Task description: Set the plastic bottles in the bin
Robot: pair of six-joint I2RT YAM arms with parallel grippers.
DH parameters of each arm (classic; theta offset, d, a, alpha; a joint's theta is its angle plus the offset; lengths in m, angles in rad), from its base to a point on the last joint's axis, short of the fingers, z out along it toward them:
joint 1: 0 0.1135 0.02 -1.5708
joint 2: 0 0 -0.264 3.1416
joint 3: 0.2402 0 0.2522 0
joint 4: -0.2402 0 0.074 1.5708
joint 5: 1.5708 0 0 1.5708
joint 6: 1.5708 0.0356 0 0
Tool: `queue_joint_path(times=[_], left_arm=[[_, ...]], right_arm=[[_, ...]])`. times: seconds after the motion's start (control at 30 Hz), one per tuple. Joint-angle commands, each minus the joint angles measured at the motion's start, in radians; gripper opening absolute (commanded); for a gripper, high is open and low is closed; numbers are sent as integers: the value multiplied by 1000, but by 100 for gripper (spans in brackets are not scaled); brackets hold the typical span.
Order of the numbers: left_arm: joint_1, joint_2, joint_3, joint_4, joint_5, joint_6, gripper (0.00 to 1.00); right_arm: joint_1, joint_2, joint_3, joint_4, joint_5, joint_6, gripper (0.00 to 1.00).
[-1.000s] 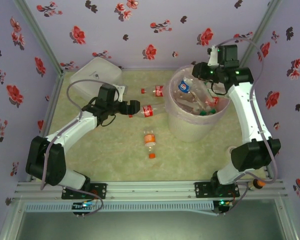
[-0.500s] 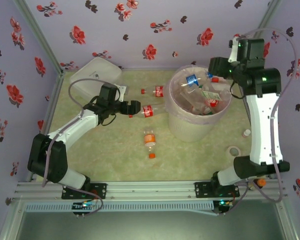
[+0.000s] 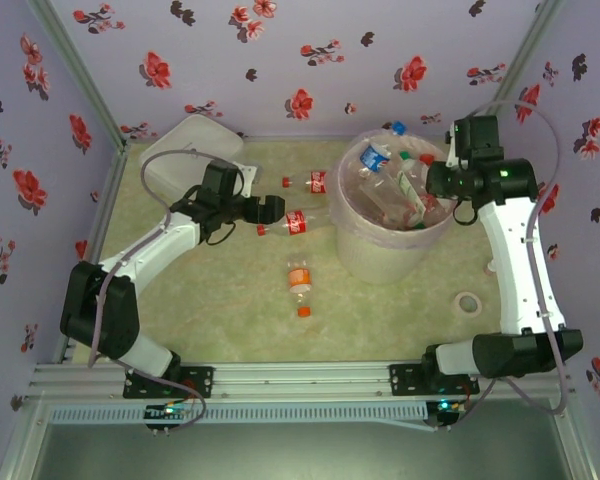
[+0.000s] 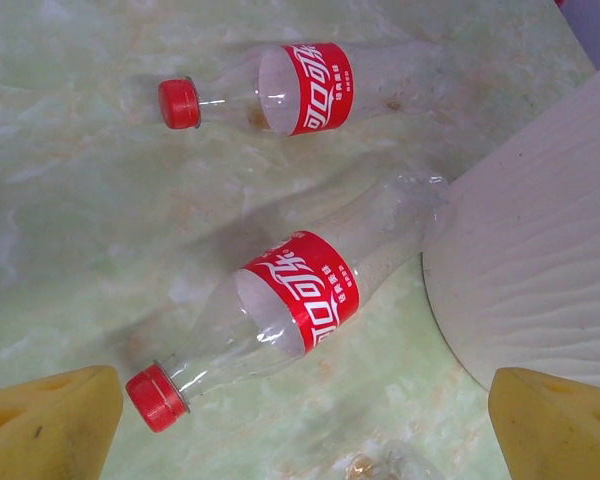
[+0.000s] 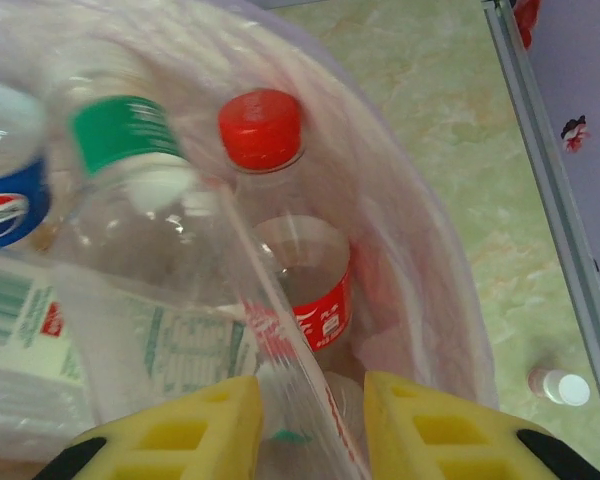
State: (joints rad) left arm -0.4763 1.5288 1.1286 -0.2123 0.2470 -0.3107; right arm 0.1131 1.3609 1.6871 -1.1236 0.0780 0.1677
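Most bottles [image 5: 285, 270] already fill the bin [image 3: 380, 262], three remain on the table [image 3: 230, 310]; left gripper [image 3: 265, 211] spread wide over one, right gripper [image 5: 310, 425] over the bin, grip unclear.

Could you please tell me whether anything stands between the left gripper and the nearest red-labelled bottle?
Nothing visible does. The left gripper is open just short of the red-labelled bottle, at its cap end, with bare table between; the bottle's base lies at the bin.
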Motion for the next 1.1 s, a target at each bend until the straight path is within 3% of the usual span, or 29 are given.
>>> queue_joint_path(times=[0.0,0.2,0.33,0.47,0.7,0.8,0.93,1.07], left_arm=[[-7,0,16,-23,8,21,95],[-7,2,25,-36,6,41,95],[-10,38,72,-65,4,83,95],[-11,106,132,-67,1,132,95],[-12,257,265,-48,-19,172,93],[-12,317,312,-6,-44,208,93],[-12,421,409,-3,-69,256,94],[-13,523,491,5,-70,246,95]], right_arm=[[-1,-3,-63,48,-99,26,34],[-3,-31,-25,30,-89,14,36],[-4,-75,65,37,-42,6,54],[-6,-117,58,123,-62,9,59],[5,-46,14,419,-317,135,45],[34,10,18,551,-353,178,41],[69,127,101,582,-364,184,41],[86,211,162,618,-361,187,30]])
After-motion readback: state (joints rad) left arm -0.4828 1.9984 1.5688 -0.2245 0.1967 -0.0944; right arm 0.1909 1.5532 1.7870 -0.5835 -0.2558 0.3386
